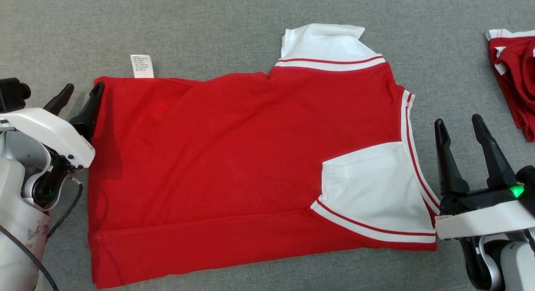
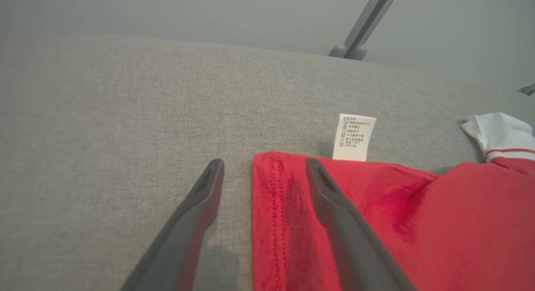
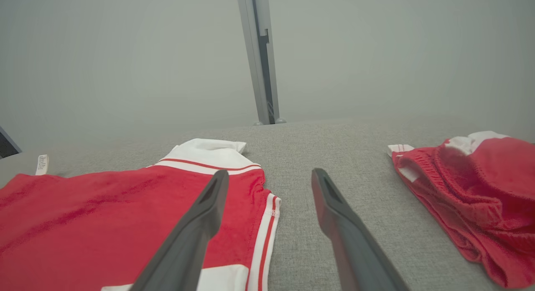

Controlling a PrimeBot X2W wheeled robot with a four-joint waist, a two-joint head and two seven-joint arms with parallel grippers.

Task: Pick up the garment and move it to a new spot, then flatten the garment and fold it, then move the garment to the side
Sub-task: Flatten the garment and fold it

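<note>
Seemingly part-folded, the red jersey shirt with white striped sleeves (image 1: 234, 157) lies flat on the grey cloth-covered desk (image 1: 209, 23). The left pincer (image 1: 82, 90) gapes wide astride its far-left corner, likely to pinch it; the right pincer (image 1: 458, 121), wide and empty, stands beside its right edge. A crumpled red-and-white garment heap (image 1: 516, 73) limits room rightward.
</note>
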